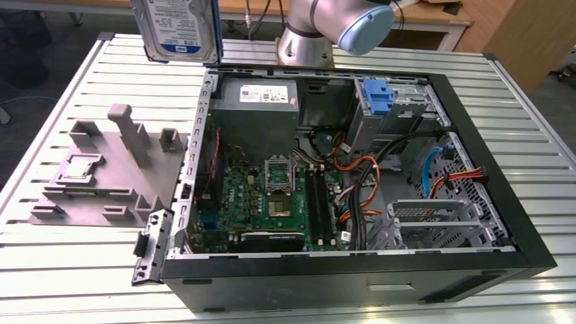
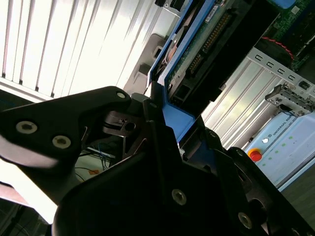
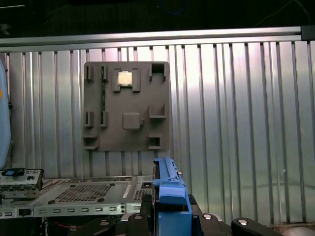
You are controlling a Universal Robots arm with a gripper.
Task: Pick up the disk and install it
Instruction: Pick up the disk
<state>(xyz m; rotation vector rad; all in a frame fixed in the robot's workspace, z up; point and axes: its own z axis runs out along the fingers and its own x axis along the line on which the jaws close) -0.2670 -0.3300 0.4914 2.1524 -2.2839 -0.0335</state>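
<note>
The disk (image 1: 175,30), a silver-grey drive with a white-and-blue label in a blue bracket, hangs upright in the air above the far left corner of the open computer case (image 1: 486,196) in the exterior view. My gripper (image 2: 162,123) is shut on the disk's blue bracket (image 2: 178,120); the black fingers (image 2: 115,120) clamp its edge, and the drive's green circuit-board side (image 2: 206,34) shows beyond them. In the first wrist view the bracket (image 3: 170,189) rises from the gripper (image 3: 170,216), seen edge-on.
The case lies open on a slatted metal table (image 1: 63,270), with a motherboard (image 1: 270,196), cables, and drive bays holding a blue clip (image 1: 381,98). A grey fixture plate (image 1: 99,175) with a chip (image 3: 125,77) sits beside the case. The arm's base (image 1: 311,34) stands behind.
</note>
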